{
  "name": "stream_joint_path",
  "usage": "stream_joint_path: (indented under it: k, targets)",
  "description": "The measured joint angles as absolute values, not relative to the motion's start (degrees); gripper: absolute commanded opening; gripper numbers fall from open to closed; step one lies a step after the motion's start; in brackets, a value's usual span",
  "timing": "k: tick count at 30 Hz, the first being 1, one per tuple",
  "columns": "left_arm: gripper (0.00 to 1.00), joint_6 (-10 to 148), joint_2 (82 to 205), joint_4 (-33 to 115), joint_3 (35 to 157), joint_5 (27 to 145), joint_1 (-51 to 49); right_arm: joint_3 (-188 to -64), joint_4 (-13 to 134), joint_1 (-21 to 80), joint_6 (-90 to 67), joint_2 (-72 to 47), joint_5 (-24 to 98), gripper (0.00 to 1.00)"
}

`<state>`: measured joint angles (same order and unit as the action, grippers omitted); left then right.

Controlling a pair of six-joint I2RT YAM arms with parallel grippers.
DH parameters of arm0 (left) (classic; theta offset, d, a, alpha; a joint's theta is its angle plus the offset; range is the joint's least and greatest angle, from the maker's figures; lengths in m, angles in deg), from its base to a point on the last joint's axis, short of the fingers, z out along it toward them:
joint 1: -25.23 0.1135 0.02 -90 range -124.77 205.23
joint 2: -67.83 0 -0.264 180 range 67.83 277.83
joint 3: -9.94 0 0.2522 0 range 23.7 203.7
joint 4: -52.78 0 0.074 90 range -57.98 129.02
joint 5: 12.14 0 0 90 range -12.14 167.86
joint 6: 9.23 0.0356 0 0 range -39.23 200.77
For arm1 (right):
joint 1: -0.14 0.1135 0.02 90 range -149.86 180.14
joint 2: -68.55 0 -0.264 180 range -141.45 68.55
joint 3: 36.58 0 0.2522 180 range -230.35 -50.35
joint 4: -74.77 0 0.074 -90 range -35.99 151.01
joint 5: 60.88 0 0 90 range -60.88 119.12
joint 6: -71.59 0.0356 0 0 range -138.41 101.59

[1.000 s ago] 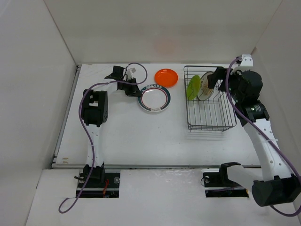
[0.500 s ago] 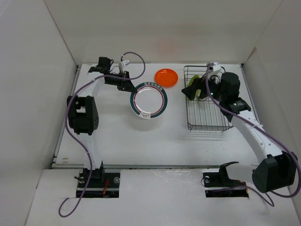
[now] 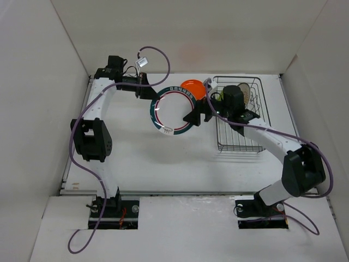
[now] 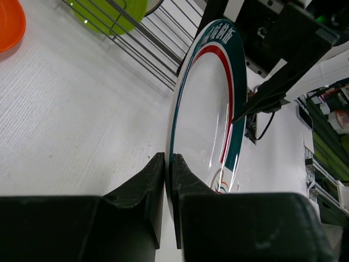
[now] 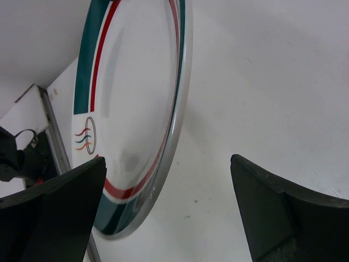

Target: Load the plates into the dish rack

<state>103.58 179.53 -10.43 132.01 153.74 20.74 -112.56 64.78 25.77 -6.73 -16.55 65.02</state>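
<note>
My left gripper point(image 3: 151, 96) is shut on the rim of the white plate with the green-red band point(image 3: 172, 111) and holds it tilted on edge above the table. The left wrist view shows the fingers point(image 4: 150, 180) pinching that plate point(image 4: 210, 109). My right gripper point(image 3: 192, 117) is open at the plate's right edge. In the right wrist view point(image 5: 168, 159) its jaws stand wide apart around the rim of the plate point(image 5: 136, 82) without touching it. The orange plate point(image 3: 194, 87) lies flat behind. The dish rack point(image 3: 245, 128) holds the sunburst plate point(image 3: 247, 91) and the lime-green plate point(image 4: 109, 10).
White walls close in the table on the left, back and right. The right arm reaches across the rack's left side, hiding the lime-green plate from above. The rack's wires point(image 4: 144, 46) show beside the orange plate point(image 4: 8, 22) in the left wrist view.
My left gripper has lifted the banded plate on edge. My right arm has swung left from the rack to the plate's right edge.
</note>
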Motion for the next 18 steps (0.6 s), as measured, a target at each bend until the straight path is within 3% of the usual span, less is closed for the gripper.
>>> stream_joint_path:
  k: [3, 8, 10, 11, 14, 18]
  targets:
    - [0.00, 103.84, 179.53, -10.82, 132.43, 155.03, 20.74, -112.58, 68.08, 26.60, -4.63, -18.56, 66.46, 0.97]
    - [0.00, 103.95, 179.53, -11.02, 132.64, 156.21, 20.74, -112.61, 74.14, 27.30, 0.22, -21.36, 67.31, 0.67]
    - [0.00, 103.95, 179.53, -11.00, 132.64, 156.40, 20.74, -112.52, 76.78, 27.36, 2.38, -21.49, 67.33, 0.49]
    - [0.00, 103.99, 179.53, -11.02, 132.64, 156.56, 20.74, -112.47, 78.46, 27.49, 3.39, -21.49, 67.38, 0.30]
    - [0.00, 104.89, 179.45, -11.02, 132.56, 157.52, 20.84, -112.36, 81.13, 27.41, 6.91, -21.36, 65.56, 0.02]
    - [0.00, 105.56, 178.96, -9.43, 132.47, 157.39, 20.80, -112.06, 81.70, 26.97, 10.30, -21.08, 64.38, 0.00]
